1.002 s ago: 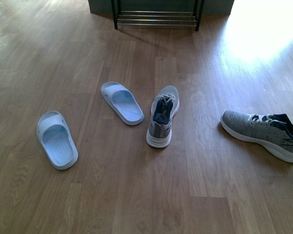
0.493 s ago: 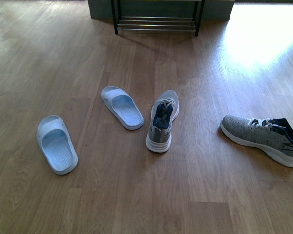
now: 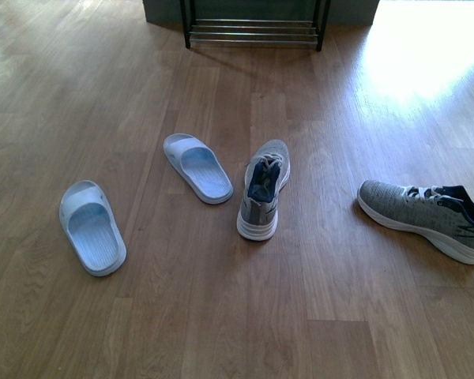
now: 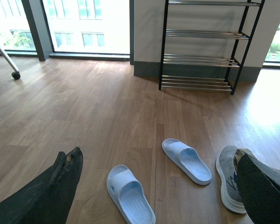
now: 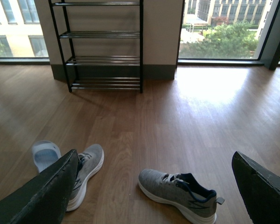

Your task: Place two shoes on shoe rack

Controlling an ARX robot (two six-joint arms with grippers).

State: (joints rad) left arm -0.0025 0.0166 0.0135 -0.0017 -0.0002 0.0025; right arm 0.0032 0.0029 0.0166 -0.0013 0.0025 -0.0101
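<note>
Two grey knit sneakers lie on the wood floor: one (image 3: 265,188) in the middle with its toe toward the shoe rack (image 3: 253,31), the other (image 3: 426,217) on its sole at the right. Two pale blue slides (image 3: 92,229) (image 3: 197,167) lie to the left. The rack stands against the far wall with bare chrome tiers (image 4: 203,46) (image 5: 102,42). Neither arm shows in the front view. My left gripper (image 4: 156,153) is open and level, short of the slides (image 4: 130,196) (image 4: 186,160). My right gripper (image 5: 155,155) is open and level, short of the right sneaker (image 5: 177,189), holding nothing.
A white wall panel (image 5: 161,32) backs the rack, with floor-length windows on both sides. A white leg on a black caster (image 4: 15,74) stands far left. A bright sun patch (image 3: 426,47) covers the floor right of the rack. Bare floor separates shoes and rack.
The front view shifted slightly up and back down; the shoes lie where they were on the floor. Nothing was taken hold of.
</note>
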